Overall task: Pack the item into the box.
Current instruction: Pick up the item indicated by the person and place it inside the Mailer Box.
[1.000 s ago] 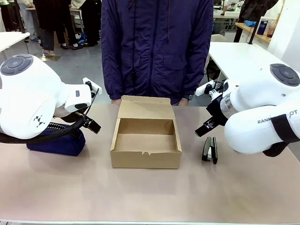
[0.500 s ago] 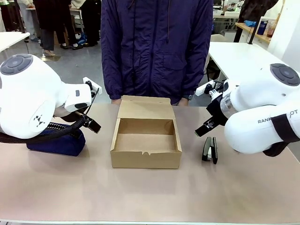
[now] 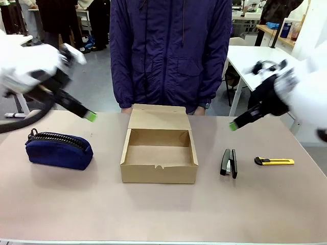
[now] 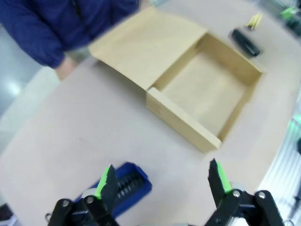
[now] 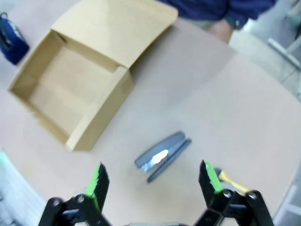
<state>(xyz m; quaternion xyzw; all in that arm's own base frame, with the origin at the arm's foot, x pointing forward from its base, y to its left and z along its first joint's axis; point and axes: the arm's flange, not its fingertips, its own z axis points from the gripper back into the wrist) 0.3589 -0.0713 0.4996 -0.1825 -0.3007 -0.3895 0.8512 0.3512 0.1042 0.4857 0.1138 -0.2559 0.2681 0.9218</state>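
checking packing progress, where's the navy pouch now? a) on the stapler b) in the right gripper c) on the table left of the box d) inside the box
c: the navy pouch lies on the table at the robot's left of the open box, whose inside is bare.

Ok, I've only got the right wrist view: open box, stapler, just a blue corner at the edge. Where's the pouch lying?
Observer: The pouch lies on the table to the robot's left of the box, apart from it, zipper on top.
Operator: Left gripper on it?
Observer: No, the left gripper hangs open above it, empty.
Operator: What's the yellow thing at my view's bottom right?
Observer: A utility knife, to the robot's right of the stapler, apart from it.
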